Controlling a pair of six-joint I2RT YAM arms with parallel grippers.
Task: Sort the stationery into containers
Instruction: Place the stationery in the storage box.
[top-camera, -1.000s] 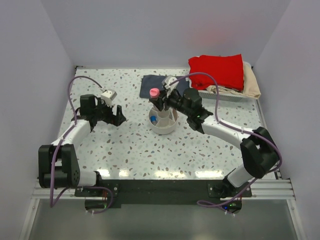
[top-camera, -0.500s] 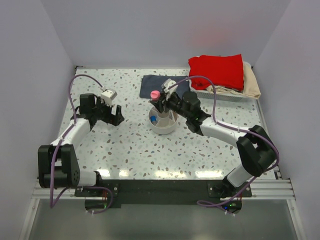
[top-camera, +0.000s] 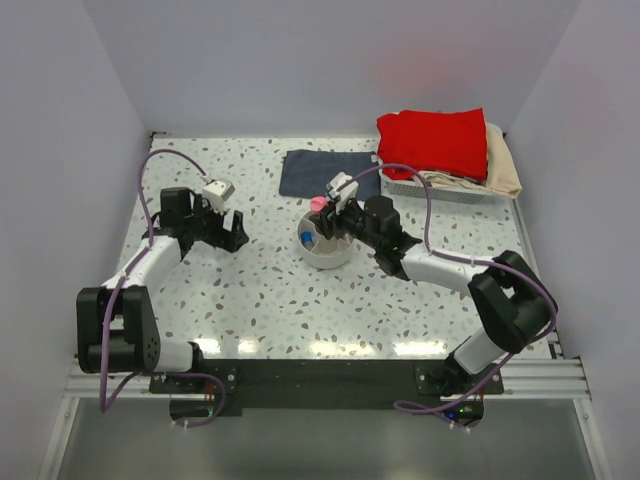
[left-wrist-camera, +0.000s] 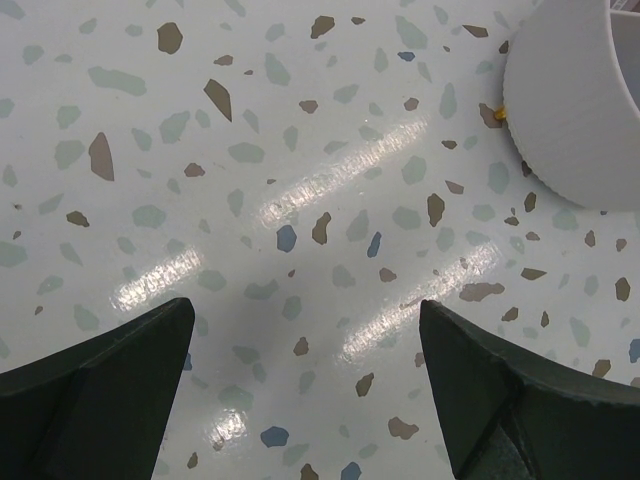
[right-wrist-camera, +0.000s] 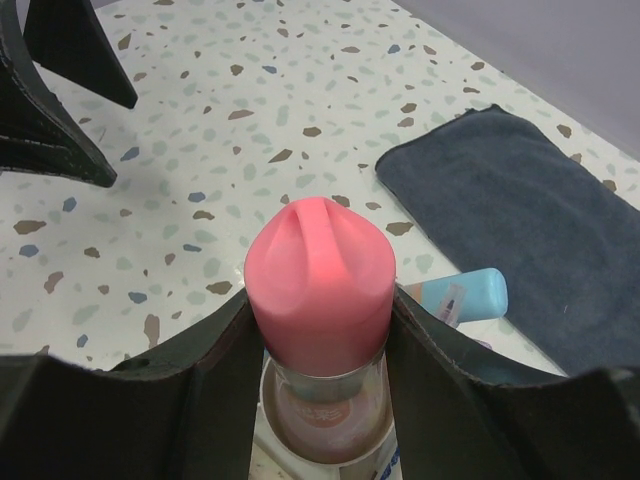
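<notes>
A pink-capped, clear-bodied stationery item (right-wrist-camera: 320, 275) stands upright between the fingers of my right gripper (right-wrist-camera: 320, 330), which is opening. Its lower end reaches into the central cup (right-wrist-camera: 320, 445) of the round off-white bowl (top-camera: 322, 264). From above, the pink cap (top-camera: 318, 204) shows at the bowl's back rim with the right gripper (top-camera: 324, 214) around it. A blue-capped pen (right-wrist-camera: 468, 296) lies in a side compartment, also seen from above (top-camera: 307, 240). My left gripper (left-wrist-camera: 305, 310) hangs open over bare table left of the bowl (left-wrist-camera: 580, 100), holding nothing (top-camera: 236, 232).
A folded dark-blue cloth (top-camera: 325, 172) lies just behind the bowl, also in the right wrist view (right-wrist-camera: 520, 220). A white basket (top-camera: 452, 187) with red and beige cloths stands at the back right. White walls close in both sides.
My right gripper has come down and slightly right with the pink-capped item, bringing it lower onto the bowl. The left arm has not moved.
</notes>
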